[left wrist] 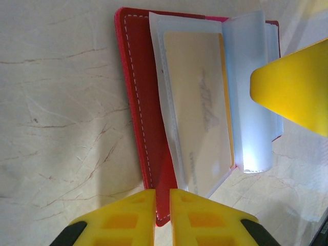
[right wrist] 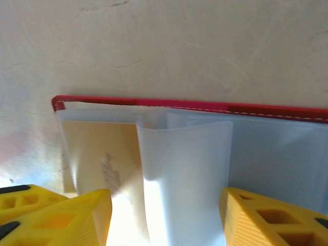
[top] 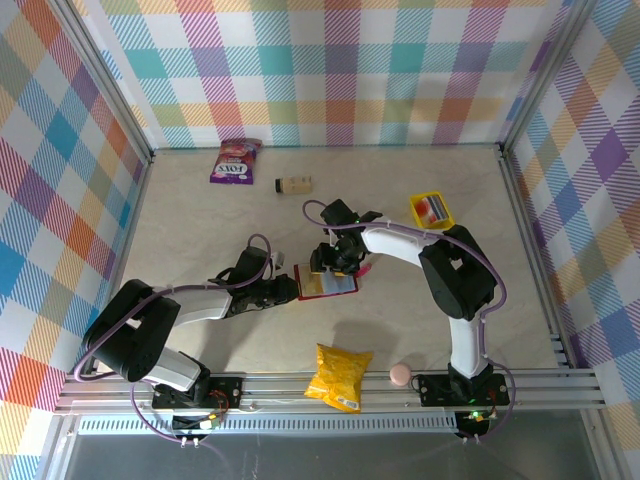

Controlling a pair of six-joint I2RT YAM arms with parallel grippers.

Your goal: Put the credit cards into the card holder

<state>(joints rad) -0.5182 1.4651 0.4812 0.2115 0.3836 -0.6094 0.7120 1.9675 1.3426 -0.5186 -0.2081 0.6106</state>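
Sleeving of cards was under way: the red card holder [top: 327, 285] lay open at the middle of the desk [top: 200, 220], one yellow card [left wrist: 197, 102] seen inside a clear pocket, the cover edge clamped by the low-stretched left hand [left wrist: 162, 199]. The right hand [right wrist: 165, 200] was bent down over the pockets, jaws apart around an upstanding leaf [right wrist: 182, 174], apparently untouched; another card was judged to be needed from the yellow tray [top: 416, 210].

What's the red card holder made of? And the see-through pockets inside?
The card holder has a cover that looks like red leather or fake leather. It is smooth and fairly matte, with white stitching along its edge. The pockets seem to be soft plastic, milky-clear and glossy. They curl and catch the light.
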